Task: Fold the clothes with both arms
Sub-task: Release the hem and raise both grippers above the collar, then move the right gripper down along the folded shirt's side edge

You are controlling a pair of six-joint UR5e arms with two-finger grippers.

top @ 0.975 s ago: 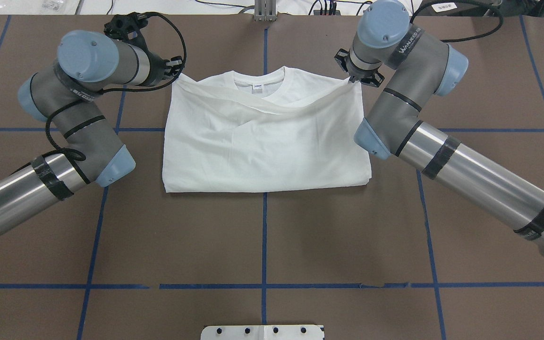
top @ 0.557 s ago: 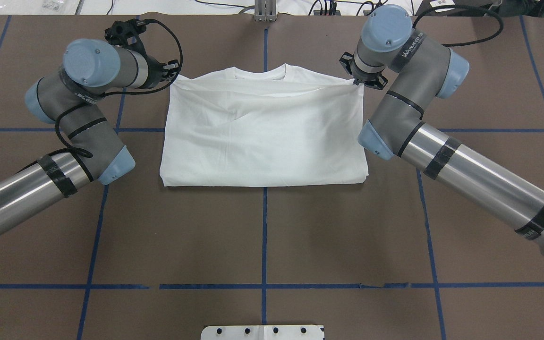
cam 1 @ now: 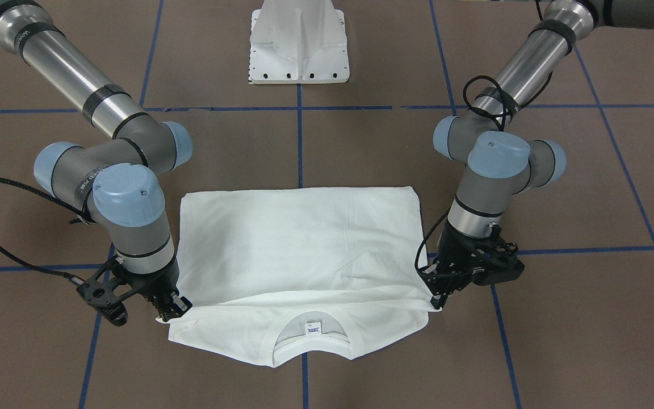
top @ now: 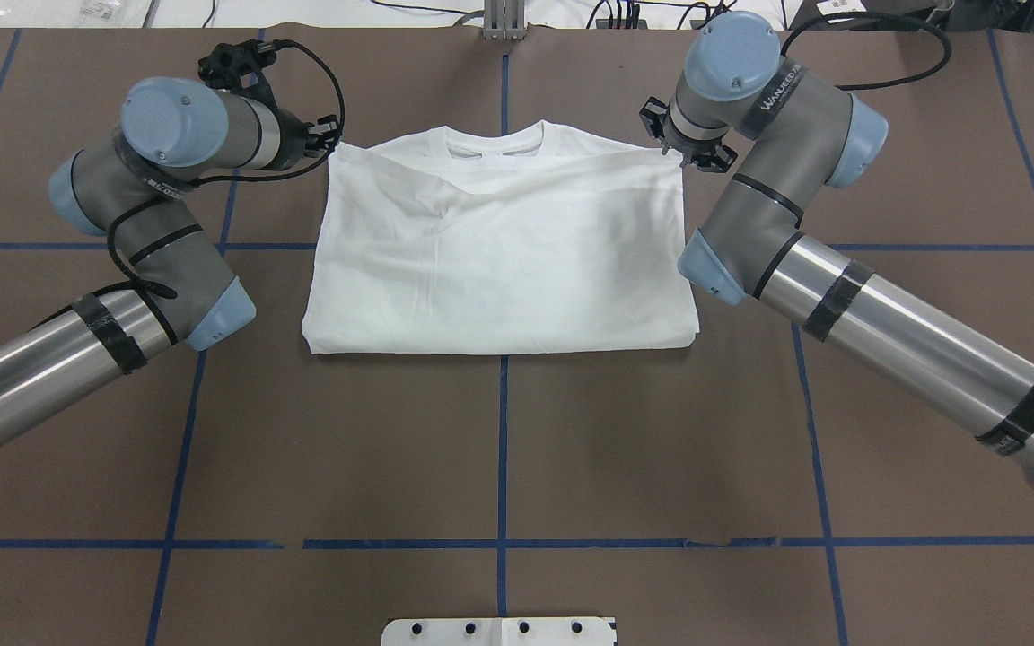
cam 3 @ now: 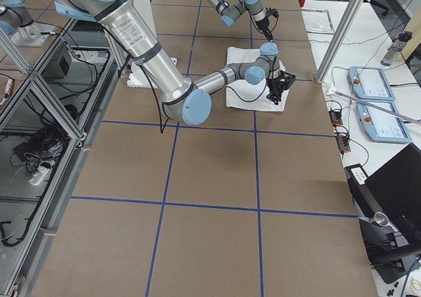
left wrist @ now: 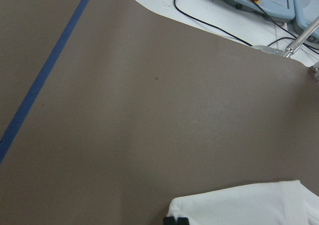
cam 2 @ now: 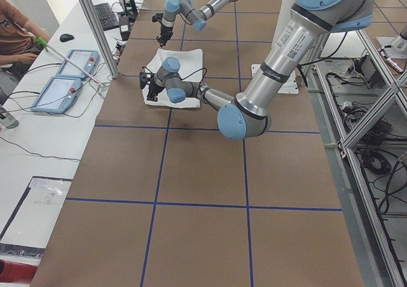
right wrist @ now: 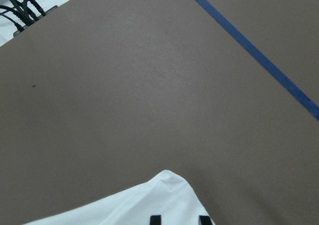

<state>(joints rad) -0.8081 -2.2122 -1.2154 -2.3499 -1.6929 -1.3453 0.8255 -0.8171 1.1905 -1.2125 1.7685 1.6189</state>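
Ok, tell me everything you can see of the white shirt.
The white shirt is plain, soft-looking cloth, lightly creased, lying flat on the brown table. It is folded across: the fold faces the robot, and the top layer's edge stops just short of the ribbed round collar, leaving the small neck label uncovered. No print shows. The left gripper and right gripper meet the top layer's two far corners; whether their jaws pinch it is unclear.

I've got two silver-grey jointed arms, left arm [top: 153, 247] and right arm [top: 885, 336]: polished metal tubes, grey housings with white lettering, light-blue round joint caps, black tape bands, looping black cables. Black skeletal left gripper [cam 1: 435, 302], right gripper [cam 1: 171, 309]. White flared pedestal base [cam 1: 300, 42].
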